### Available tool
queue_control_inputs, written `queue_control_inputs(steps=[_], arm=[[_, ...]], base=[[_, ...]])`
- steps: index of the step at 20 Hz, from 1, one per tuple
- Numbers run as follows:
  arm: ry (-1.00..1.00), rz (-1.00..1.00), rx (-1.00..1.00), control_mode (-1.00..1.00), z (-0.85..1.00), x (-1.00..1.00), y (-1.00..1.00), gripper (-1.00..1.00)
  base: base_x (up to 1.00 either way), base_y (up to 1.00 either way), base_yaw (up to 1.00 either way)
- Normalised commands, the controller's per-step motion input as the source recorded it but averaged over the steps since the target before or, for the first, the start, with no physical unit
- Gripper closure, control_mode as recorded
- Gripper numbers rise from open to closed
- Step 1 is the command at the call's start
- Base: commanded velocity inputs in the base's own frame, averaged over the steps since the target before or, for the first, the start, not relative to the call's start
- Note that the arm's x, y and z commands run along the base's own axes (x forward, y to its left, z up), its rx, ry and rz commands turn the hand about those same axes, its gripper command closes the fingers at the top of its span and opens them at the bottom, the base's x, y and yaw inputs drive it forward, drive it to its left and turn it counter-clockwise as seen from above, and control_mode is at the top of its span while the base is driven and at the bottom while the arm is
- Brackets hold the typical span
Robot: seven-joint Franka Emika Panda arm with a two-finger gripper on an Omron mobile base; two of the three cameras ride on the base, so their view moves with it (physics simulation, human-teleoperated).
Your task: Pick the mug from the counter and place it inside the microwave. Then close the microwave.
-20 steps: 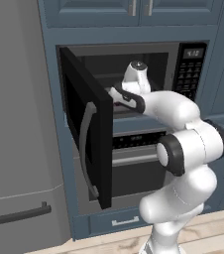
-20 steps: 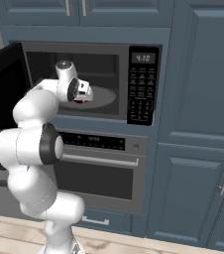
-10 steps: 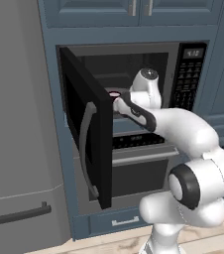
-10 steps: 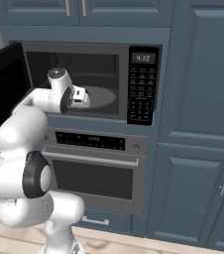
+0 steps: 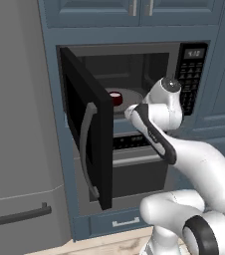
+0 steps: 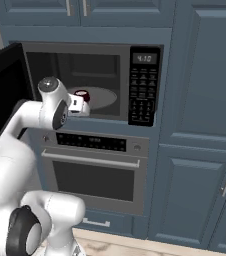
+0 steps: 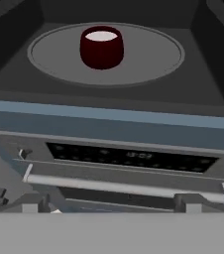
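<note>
Since the earlier frames I've pulled the arm back out of the microwave (image 5: 134, 74): the wrist was inside the cavity before, now the gripper (image 6: 80, 106) hangs just in front of the opening, outside the front edge. The base hasn't driven; cabinets and oven (image 6: 97, 172) sit in the same place in both base views.

Progress: the placing part looks done. The mug (image 7: 101, 47) stands on the turntable (image 7: 148, 57), a bit left of the plate's centre in the hand view and slightly towards its front edge, nothing touching it. In the left base view I see it as a red spot (image 5: 115, 97) behind the door edge, and in the right base view it peeks out just past my hand (image 6: 85, 95). The pincer's jaws are apart and hold nothing; the fingertips themselves are barely visible at the bottom of the hand view.

Left to do: close the door (image 5: 87, 139). It stands swung wide open to the left, handle (image 5: 87, 149) facing out. I judge the next move has to bring the hand round behind that door's outer face and push it shut; the arm is on the wrong side for that right now.

Mug orientation: upright, open mouth up, white inside showing. It's squat, so no strong long axis; its axis is vertical. I can't make out a handle from here.
</note>
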Motion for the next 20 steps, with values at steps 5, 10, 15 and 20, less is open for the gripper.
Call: queue_control_inputs(steps=[5,10,15,20], arm=[[-0.01,0.00,0.00,-1.00,0.30,-0.84,-0.21,-1.00],[-0.01,0.00,0.00,-1.00,0.30,-0.87,-0.11,-1.00],[-0.10,0.00,0.00,-1.00,0.42,-0.85,-0.12,-1.00],[-0.20,0.00,0.00,-1.00,0.37,-0.63,-0.03,-1.00]], base=[[0.00,0.00,0.00],[0.00,0.00,0.00],[0.00,0.00,0.00],[0.00,0.00,0.00]])
